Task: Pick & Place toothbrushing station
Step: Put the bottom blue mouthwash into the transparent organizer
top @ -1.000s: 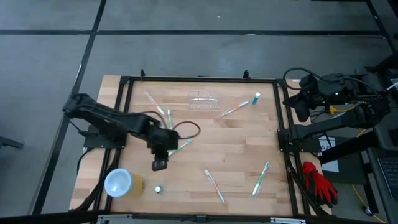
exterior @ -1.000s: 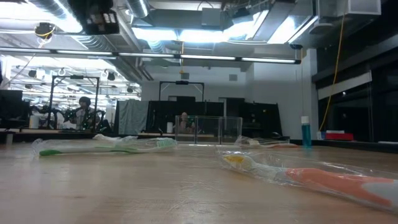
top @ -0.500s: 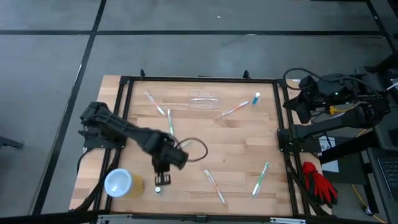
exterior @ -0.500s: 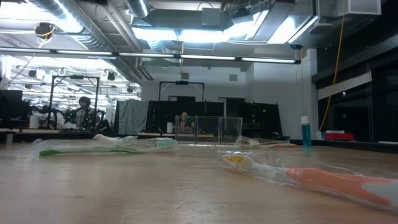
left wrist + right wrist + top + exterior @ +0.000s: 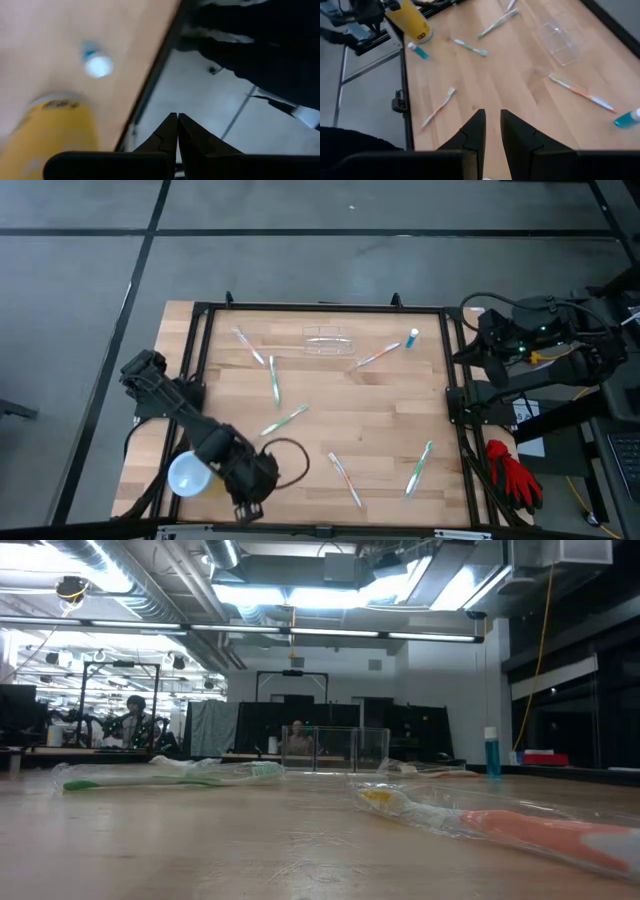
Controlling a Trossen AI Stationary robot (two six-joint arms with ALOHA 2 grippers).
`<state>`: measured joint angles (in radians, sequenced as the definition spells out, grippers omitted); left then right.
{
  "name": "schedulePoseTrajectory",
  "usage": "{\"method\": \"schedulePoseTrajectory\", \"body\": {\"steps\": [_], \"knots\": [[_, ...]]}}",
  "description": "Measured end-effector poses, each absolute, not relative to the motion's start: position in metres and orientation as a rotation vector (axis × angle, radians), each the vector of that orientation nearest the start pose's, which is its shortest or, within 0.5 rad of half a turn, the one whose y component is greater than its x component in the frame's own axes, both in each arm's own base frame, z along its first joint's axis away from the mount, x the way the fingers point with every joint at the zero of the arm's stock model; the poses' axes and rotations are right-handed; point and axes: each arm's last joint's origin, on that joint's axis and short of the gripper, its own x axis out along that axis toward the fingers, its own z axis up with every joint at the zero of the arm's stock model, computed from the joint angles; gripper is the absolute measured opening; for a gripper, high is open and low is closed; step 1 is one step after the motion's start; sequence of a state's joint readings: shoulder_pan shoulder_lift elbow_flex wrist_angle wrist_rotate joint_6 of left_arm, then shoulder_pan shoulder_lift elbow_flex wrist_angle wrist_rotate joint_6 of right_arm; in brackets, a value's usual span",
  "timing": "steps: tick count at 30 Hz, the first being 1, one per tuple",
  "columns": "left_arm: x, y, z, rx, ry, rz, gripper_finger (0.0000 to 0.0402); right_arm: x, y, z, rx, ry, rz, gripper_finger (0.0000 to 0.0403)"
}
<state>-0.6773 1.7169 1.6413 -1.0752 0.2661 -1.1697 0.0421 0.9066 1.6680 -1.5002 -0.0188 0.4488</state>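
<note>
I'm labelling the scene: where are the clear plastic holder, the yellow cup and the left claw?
Clear plastic holder (image 5: 328, 340): high view, middle of its see-through body.
Yellow cup (image 5: 189, 474): high view, its white top.
Left claw (image 5: 176, 118): left wrist view, tips of its shut fingers.

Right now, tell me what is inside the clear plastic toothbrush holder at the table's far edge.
The clear rectangular plastic holder looks empty in the high, low and right wrist views. The wrapped toothbrushes all lie on the wooden table outside it.

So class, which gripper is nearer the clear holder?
The right. The right gripper sits off the table's right edge, level with the clear holder at the far side. The left gripper is shut at the near edge by the yellow cup.
</note>
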Motion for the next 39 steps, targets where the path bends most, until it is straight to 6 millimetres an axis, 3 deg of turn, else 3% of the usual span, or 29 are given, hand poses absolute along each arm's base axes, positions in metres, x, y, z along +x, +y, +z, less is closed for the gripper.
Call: {"method": "schedulePoseTrajectory", "body": {"steps": [4,11,15,18,24,28,34,39], "knots": [[0.269,-0.238,0.316,-0.586,1.374,-0.220,0.0008,0.063,0.004,0.459,0.398,0.736,-0.092,0.0061],[0.277,-0.261,0.276,-0.236,1.416,-0.442,0.0008,0.063,0.004,0.459,0.416,0.732,-0.095,0.0061],[0.285,-0.264,0.247,-0.254,1.574,-0.445,0.0007,0.063,0.005,0.459,0.441,0.741,-0.058,0.0061],[0.289,-0.256,0.234,-0.317,1.678,-0.279,0.0003,0.061,0.006,0.462,0.429,0.733,-0.029,0.0061],[0.293,-0.247,0.258,-0.178,1.533,-0.038,0.0003,0.053,0.006,0.472,0.386,0.686,0.013,0.0061],[0.294,-0.244,0.274,-0.140,1.491,0.012,0.0002,0.045,0.005,0.482,0.350,0.633,0.024,0.0061],[0.291,-0.243,0.274,-0.146,1.518,0.016,0.0009,0.033,0.003,0.494,0.299,0.563,0.022,0.0061],[0.292,-0.236,0.274,-0.211,1.575,0.074,0.0040,0.026,0.003,0.500,0.267,0.525,0.033,0.0061]]}}
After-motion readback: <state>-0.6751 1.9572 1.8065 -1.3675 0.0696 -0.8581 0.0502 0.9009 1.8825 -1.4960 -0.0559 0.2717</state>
